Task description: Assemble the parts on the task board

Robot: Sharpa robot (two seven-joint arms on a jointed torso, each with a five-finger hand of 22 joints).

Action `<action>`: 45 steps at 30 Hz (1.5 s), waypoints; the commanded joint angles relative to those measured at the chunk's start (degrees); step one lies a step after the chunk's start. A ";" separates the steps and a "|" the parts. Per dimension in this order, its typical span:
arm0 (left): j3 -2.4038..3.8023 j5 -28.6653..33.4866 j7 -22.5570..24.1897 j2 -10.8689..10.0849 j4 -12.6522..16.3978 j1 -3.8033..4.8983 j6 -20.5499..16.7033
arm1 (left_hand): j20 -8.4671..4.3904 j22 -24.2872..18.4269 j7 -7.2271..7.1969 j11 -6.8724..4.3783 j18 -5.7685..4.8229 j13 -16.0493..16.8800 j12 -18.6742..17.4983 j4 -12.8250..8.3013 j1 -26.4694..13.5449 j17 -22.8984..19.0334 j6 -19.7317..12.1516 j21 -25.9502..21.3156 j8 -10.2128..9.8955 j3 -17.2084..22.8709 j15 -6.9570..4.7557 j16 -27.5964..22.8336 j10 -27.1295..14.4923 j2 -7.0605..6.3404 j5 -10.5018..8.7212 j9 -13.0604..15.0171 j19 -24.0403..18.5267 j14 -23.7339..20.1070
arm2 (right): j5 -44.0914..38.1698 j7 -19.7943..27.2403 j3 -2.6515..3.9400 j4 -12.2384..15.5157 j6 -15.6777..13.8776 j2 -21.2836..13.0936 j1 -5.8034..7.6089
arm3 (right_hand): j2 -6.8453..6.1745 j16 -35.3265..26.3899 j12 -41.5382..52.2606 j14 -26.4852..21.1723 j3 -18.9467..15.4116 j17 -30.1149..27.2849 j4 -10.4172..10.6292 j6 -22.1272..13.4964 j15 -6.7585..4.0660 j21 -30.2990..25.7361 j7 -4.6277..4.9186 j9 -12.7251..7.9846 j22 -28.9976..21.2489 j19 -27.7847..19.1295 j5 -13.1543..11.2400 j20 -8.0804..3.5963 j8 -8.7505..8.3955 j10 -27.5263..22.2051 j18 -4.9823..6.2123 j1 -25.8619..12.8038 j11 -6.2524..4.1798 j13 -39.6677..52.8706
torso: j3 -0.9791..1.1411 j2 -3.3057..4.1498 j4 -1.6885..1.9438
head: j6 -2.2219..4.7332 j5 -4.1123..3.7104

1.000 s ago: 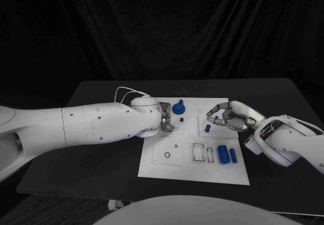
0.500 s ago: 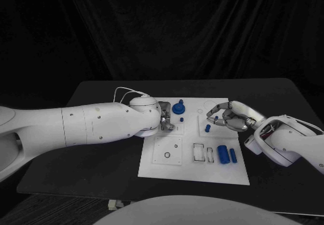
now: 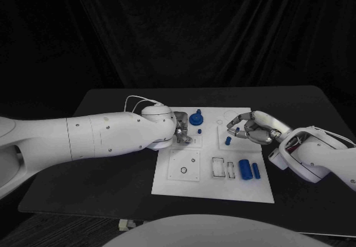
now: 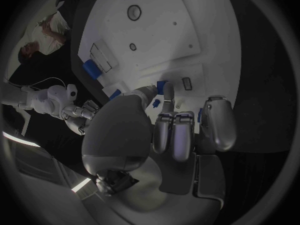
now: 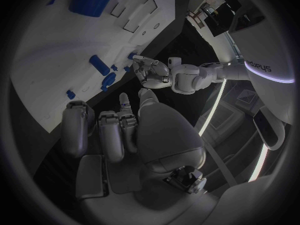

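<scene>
The white task board [image 3: 213, 185] lies mid-table. My left hand [image 3: 181, 133] sits over the board's far left corner, just left of a blue knob part [image 3: 196, 119]. In the left wrist view its thumb and a fingertip pinch a small blue part [image 4: 161, 85] low over the board [image 4: 187, 30]. My right hand [image 3: 249, 131] hovers over the far right corner with its fingers arched apart and nothing in them. A small blue peg [image 3: 228, 139] stands just beside its fingertips. Two blue cylinders [image 3: 245, 169] lie at the near right of the board.
A square inset with two holes [image 3: 184, 165] is at the near left of the board, and narrow rectangular slots [image 3: 218, 167] lie beside the cylinders. Bare black table [image 3: 111, 175] surrounds the board. A thin white cable [image 3: 135, 101] loops over my left wrist.
</scene>
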 commanded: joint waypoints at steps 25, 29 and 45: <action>0.01 13.36 1.63 0.79 -3.29 3.62 11.62 | 0.75 10.19 0.58 0.70 0.19 13.06 -0.89 -8.99 1.19 14.08 -1.57 -0.43 0.30 5.36 0.85 -0.57 4.66 1.09 9.37 1.15 1.60 5.66 | -0.31 -0.54 0.03 -0.10 0.61 0.18 -0.33 | 0.09 0.15 -0.32 5.96 0.51 15.10 -0.03 0.06 -0.44 -0.45 0.29 -0.10 10.68 -0.51 0.36 0.02 -0.35 6.59 1.04 0.75 -0.07 2.27 | -0.01 0.01 0.01 | 0.00 0.08; 0.01 13.61 1.87 1.31 -4.14 3.70 12.27 | 0.77 10.24 0.58 0.71 0.16 13.16 -0.75 -8.89 1.17 14.30 -1.67 -0.23 0.40 5.05 0.86 -0.25 4.74 1.23 9.19 1.24 1.64 5.75 | -0.31 -0.51 0.03 -0.07 0.60 0.16 -0.36 | 0.09 0.15 -0.32 5.96 0.51 15.10 -0.03 0.06 -0.44 -0.45 0.29 -0.10 10.68 -0.51 0.36 0.02 -0.35 6.59 1.04 0.75 -0.07 2.27 | 0.00 0.07 0.06 | 0.00 -0.01; 0.02 13.78 0.34 4.35 -9.45 4.91 17.29 | 0.85 10.18 0.60 0.77 0.20 13.01 -0.98 -8.64 1.40 14.29 -2.24 -0.42 0.49 4.20 0.93 -0.27 4.61 1.90 7.64 1.35 1.53 5.74 | -0.30 -0.34 0.03 -0.17 0.69 0.31 -0.38 | 0.09 0.15 -0.32 5.96 0.60 15.10 -0.04 0.04 -0.44 -0.52 0.30 -0.11 10.65 -0.55 0.36 0.02 -0.37 6.59 1.06 0.82 -0.07 2.27 | 0.00 0.00 -0.03 | 0.00 -0.05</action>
